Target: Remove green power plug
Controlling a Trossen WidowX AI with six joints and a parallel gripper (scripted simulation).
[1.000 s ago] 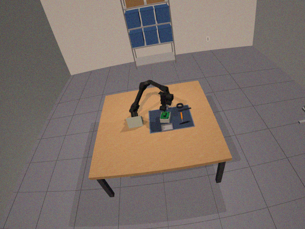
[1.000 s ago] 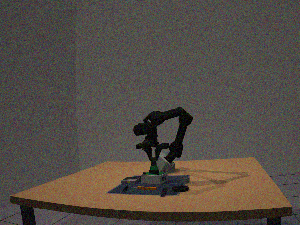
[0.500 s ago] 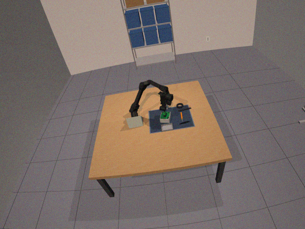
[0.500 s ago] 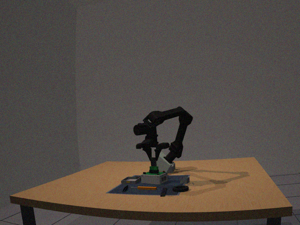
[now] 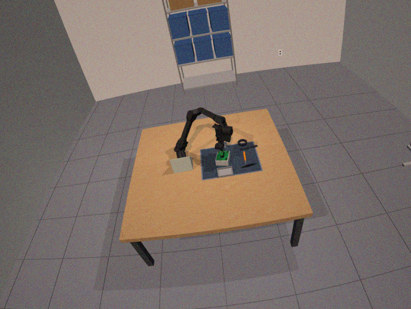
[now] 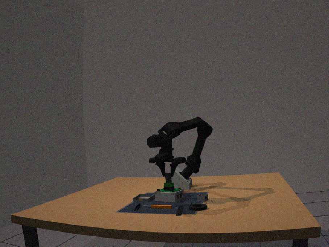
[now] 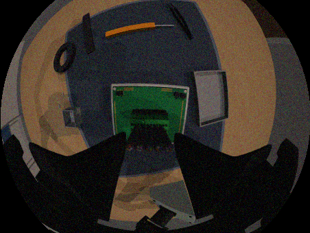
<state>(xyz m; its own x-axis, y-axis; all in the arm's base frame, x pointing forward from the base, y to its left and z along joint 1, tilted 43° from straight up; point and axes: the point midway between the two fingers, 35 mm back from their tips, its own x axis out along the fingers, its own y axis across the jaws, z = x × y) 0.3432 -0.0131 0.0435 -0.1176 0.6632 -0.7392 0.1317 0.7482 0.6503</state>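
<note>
The green plug (image 6: 168, 184) (image 7: 149, 121) sits upright in its dark socket on the green circuit board (image 5: 227, 153) (image 7: 122, 109), which tops a white box. A dark block stands above the green part, between my fingertips. My gripper (image 6: 167, 175) (image 7: 149, 138) points down over the plug. Its fingers are open, one on each side of the dark block, with narrow gaps in the wrist view. The plug's lower part is hidden there. The grey tray (image 5: 226, 174) (image 7: 226, 99) lies beside the board box and holds nothing.
On the dark blue mat (image 5: 207, 166) lie an orange-handled tool (image 5: 244, 156) (image 7: 130, 29), black tweezers (image 7: 180, 21) and a black bar (image 7: 88, 33). A black ring (image 5: 242, 142) (image 7: 64, 57) lies at its edge, with a small clear box (image 7: 70, 117) nearby.
</note>
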